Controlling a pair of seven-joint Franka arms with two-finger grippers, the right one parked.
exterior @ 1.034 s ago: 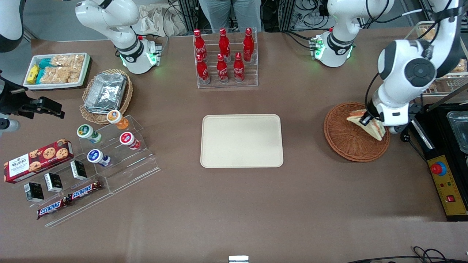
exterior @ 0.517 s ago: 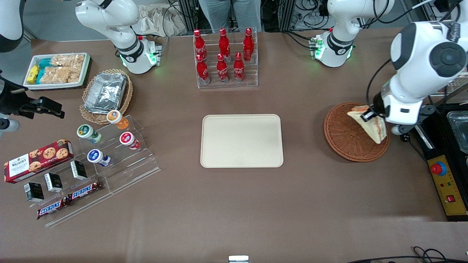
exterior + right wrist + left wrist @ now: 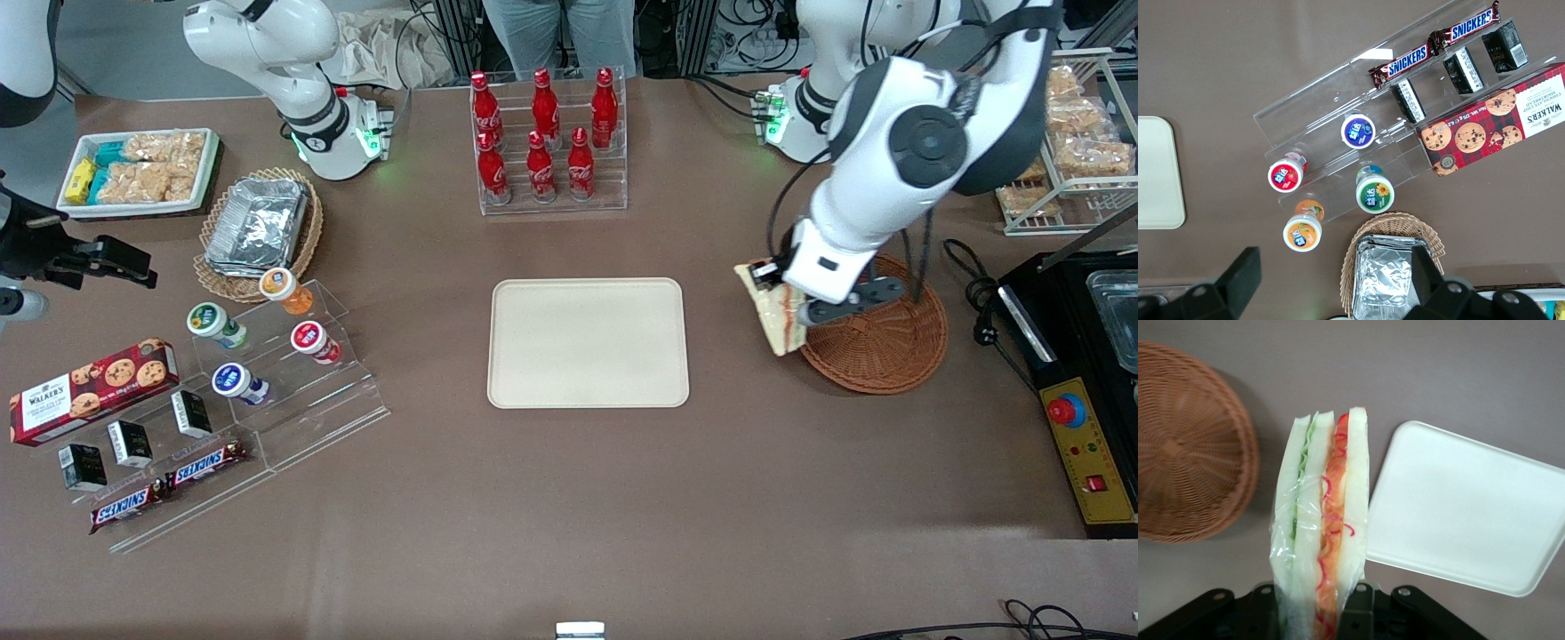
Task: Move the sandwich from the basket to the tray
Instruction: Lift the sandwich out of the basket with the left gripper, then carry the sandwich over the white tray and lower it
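Looking from the parked arm's end of the tabletop (image 3: 569, 498) toward the working arm's end, the tray (image 3: 588, 342) comes first and serves as the landmark. It lies flat and carries nothing yet. Next comes the sandwich (image 3: 775, 313), which hangs in the air between the tray and the basket (image 3: 880, 342), just at the basket rim that faces the tray. It does not touch the basket or the tabletop. The hand (image 3: 772, 283) is clamped on it: in the left wrist view the two fingers (image 3: 1361, 603) press the wrapped bread from both sides, and the sandwich (image 3: 1321, 527) points away from the hand with its filling edge visible. The same view shows the basket (image 3: 1188, 447) with nothing inside and the tray (image 3: 1471, 510) close to the sandwich.

I judge that the first part is done, because the sandwich is out of the basket and firmly held. What is left is to carry it over the tray, lower it onto the bare surface, and release it.
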